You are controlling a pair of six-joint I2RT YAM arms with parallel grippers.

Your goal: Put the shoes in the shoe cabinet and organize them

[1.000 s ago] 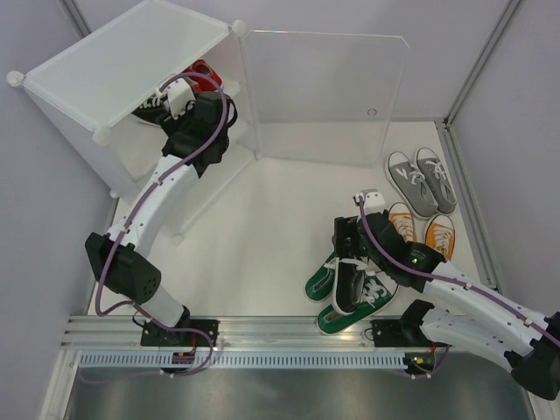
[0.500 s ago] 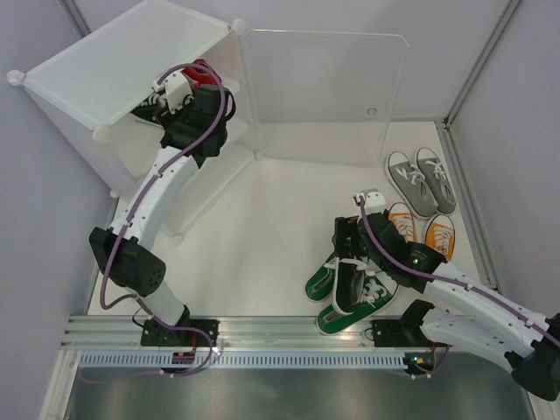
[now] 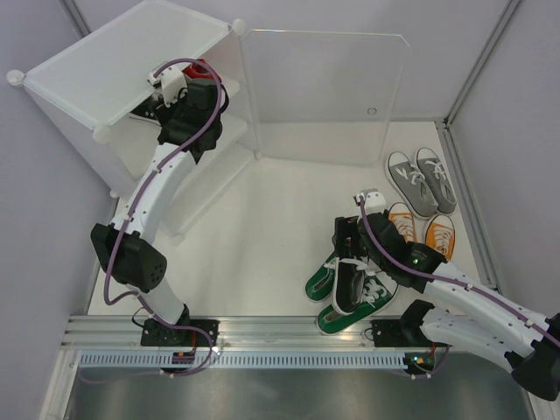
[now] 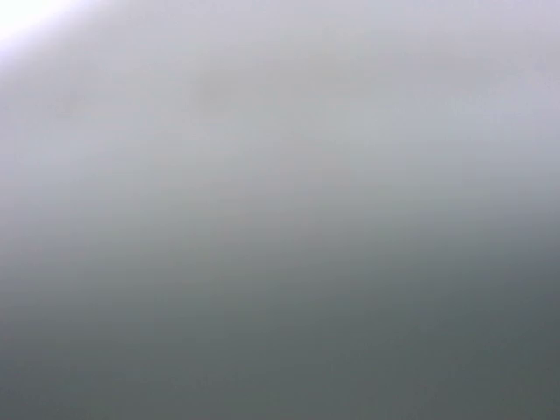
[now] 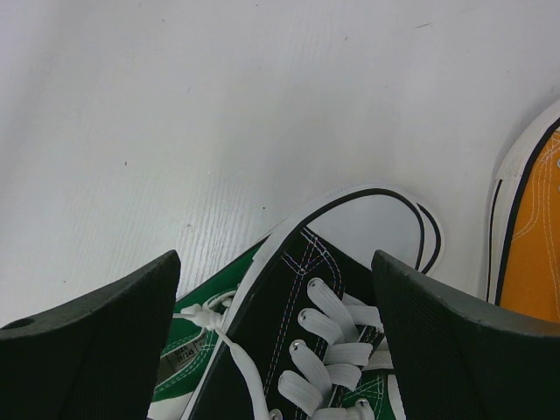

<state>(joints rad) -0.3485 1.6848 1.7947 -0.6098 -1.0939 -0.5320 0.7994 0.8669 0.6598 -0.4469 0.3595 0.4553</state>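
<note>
The white shoe cabinet (image 3: 105, 66) stands at the far left with its clear door (image 3: 324, 96) swung open. My left arm's wrist (image 3: 188, 109) reaches into the top tier. Its fingers are hidden under the cabinet's top panel, and the left wrist view is only grey blur. A red shoe (image 3: 203, 68) and a bit of a black shoe (image 3: 143, 112) show inside. My right gripper (image 3: 348, 236) (image 5: 276, 341) hangs open over a black shoe (image 5: 289, 315) lying across the green shoes (image 3: 325, 282) (image 5: 188, 350), one finger on each side, not touching.
A grey pair (image 3: 420, 179) and an orange pair (image 3: 422, 229) stand side by side on the floor at the right, the orange shoe (image 5: 534, 236) close to my right gripper. Purple walls close in both sides. An aluminium rail (image 3: 289, 337) runs along the near edge.
My left arm has pushed farther up and left into the cabinet's top tier, and the black shoe there is now mostly hidden. The right arm has not moved.
</note>
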